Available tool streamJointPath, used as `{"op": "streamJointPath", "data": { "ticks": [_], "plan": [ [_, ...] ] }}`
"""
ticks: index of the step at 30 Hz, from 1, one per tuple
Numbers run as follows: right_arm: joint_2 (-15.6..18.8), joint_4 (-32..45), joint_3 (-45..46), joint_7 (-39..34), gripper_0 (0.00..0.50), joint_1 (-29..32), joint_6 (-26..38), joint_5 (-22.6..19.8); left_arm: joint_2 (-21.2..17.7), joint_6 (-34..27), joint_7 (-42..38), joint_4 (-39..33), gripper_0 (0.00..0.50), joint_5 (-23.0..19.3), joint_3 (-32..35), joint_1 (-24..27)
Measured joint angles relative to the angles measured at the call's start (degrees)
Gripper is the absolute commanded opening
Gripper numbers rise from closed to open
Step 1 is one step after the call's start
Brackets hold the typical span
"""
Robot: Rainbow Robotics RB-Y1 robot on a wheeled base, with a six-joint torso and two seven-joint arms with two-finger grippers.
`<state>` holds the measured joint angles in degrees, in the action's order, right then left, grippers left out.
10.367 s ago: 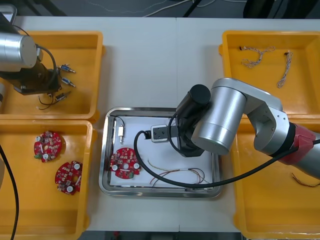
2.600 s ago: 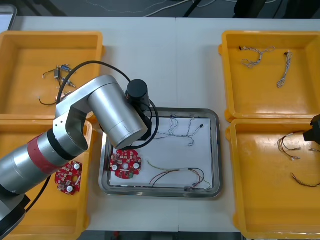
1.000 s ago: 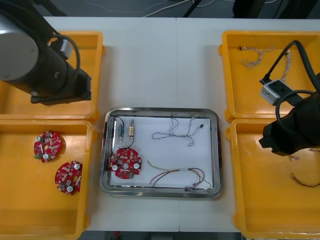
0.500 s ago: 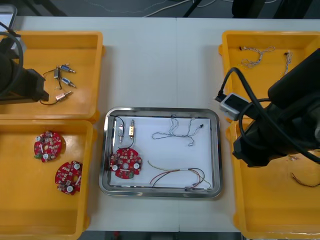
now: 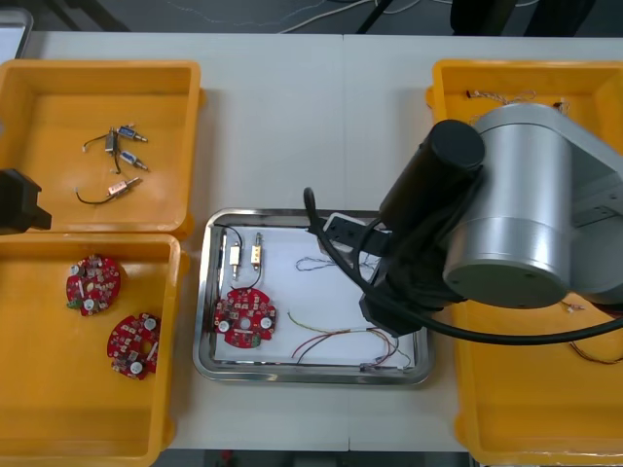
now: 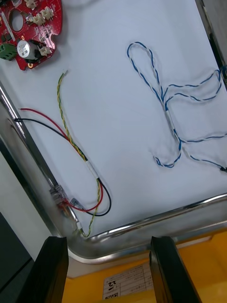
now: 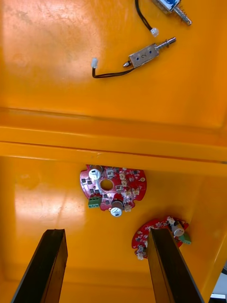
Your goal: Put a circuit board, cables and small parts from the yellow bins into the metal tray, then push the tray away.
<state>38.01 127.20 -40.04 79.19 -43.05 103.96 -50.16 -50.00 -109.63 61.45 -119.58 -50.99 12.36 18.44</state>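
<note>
Got the metal tray (image 5: 201,292) sitting flat between the yellow bins (image 5: 58,389), white inside. Red circuit board (image 5: 244,316) near-left in it, two small metal parts (image 5: 246,255) just beyond, red and yellow cable (image 6: 91,169) along the near rim, twisted blue and white cable (image 6: 164,102) looped farther back.

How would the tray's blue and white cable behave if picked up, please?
Probably floppy: the cable lies in loose loops in the tray. Thin, likely light. Held at one point, the rest would likely dangle. The right gripper is above the tray's rim, the left gripper over its bins.
</note>
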Motion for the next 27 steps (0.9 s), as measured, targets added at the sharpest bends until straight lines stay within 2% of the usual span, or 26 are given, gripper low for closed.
{"op": "streamJointPath", "data": {
  "ticks": [7,16,27],
  "plan": [
    [-3.6,-5.4,-5.0,10.5,0.5,-2.1,-1.9,4.4,0.0,0.0,1.8,-1.3,0.5,-0.2,2.5,-2.2],
    [-7.2,-9.4,-15.6,13.5,0.5,-4.9,-4.4,11.5,0.0,0.0,2.1,-2.1,0.5,-0.2,2.6,-2.7],
    [-12.4,-13.2,-23.3,13.6,0.5,-7.2,-5.8,13.6,0.0,0.0,2.1,-2.7,0.5,-0.2,2.6,-3.3]
  ]
}}
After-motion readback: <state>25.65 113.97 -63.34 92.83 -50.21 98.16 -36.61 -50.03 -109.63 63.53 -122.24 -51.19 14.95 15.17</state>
